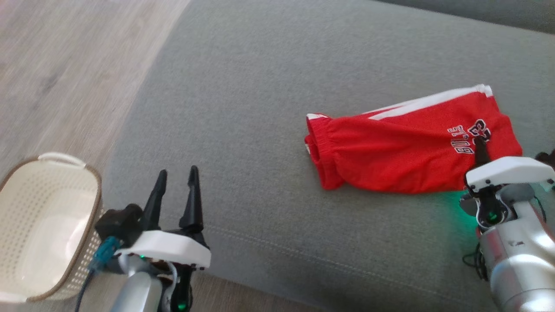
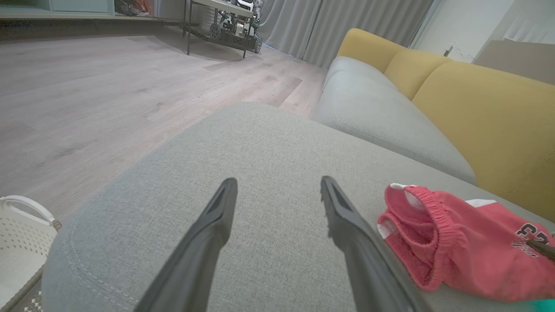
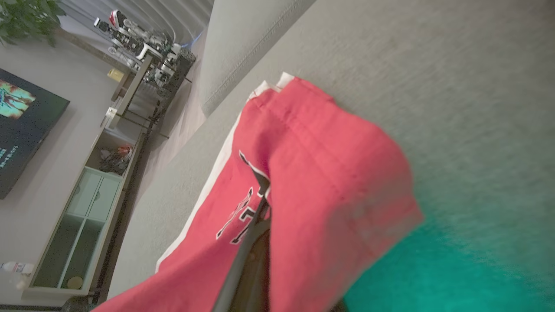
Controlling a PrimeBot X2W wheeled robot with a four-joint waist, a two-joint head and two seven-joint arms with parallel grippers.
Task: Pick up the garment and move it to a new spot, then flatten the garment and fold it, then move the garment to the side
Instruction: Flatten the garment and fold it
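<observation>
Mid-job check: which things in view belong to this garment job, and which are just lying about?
Job: red shorts; right gripper, shut on them; left gripper, open; grey sofa seat they lie on.
Lying about: white perforated basket on the floor; yellow back cushions; television; cabinet.

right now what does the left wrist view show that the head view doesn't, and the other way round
The left wrist view adds the yellow back cushions, grey curtains and a rack of gear across the room. The head view adds the right arm's silver forearm and the hollow inside of the white basket. Both share the red shorts lying on the grey seat, the open left gripper, part of the basket and the wood floor.
</observation>
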